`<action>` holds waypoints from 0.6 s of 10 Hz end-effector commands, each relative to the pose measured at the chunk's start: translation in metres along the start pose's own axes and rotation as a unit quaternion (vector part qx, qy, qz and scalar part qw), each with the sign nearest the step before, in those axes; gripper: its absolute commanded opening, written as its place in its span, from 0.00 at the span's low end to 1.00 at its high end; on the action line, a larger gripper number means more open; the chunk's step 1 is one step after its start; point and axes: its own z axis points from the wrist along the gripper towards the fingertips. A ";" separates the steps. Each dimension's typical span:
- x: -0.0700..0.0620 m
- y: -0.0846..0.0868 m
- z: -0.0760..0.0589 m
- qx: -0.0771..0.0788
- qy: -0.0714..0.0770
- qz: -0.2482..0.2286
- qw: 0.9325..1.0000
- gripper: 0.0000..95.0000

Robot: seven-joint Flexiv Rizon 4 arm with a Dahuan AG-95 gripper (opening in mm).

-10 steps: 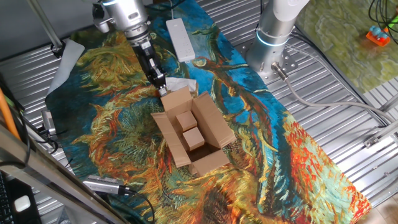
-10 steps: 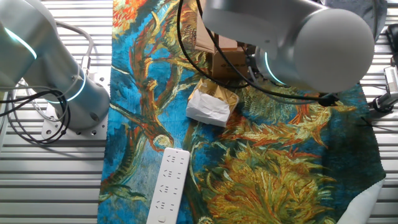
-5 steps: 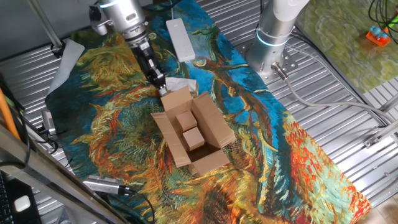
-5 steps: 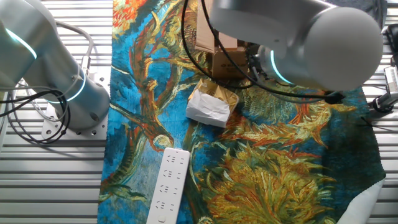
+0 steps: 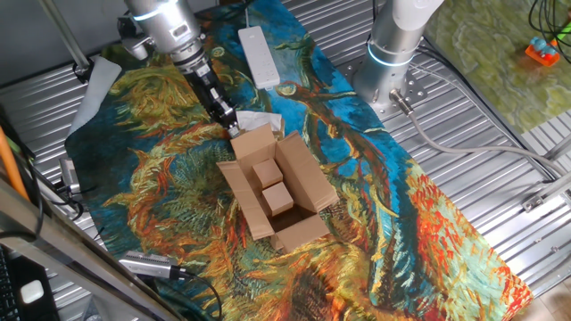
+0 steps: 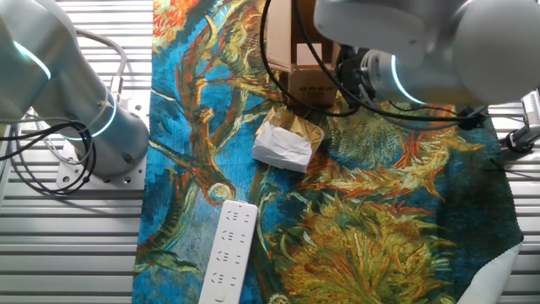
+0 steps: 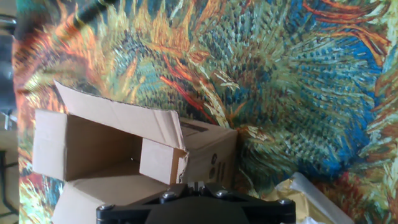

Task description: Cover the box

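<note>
The gripper [image 5: 227,117] sits at the far flap of the box [image 5: 278,191]; its fingers are shut. Just beside it lies a crumpled packet [image 6: 284,144], a white power strip [image 5: 260,55] farther off, two small blocks [image 5: 271,185] inside

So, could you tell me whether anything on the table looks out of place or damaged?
A crumpled paper packet lies beside the box, creased and torn open. Nothing looks spilled.

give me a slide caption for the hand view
Hand camera looks down on the open cardboard box, flaps still up, on a sunflower-print cloth.
</note>
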 end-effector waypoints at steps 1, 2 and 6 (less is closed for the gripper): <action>0.001 0.000 0.000 0.015 -0.001 -0.001 1.000 0.00; 0.001 0.000 0.000 0.017 0.002 0.004 1.000 0.00; 0.001 0.000 0.000 0.026 0.010 -0.002 1.000 0.00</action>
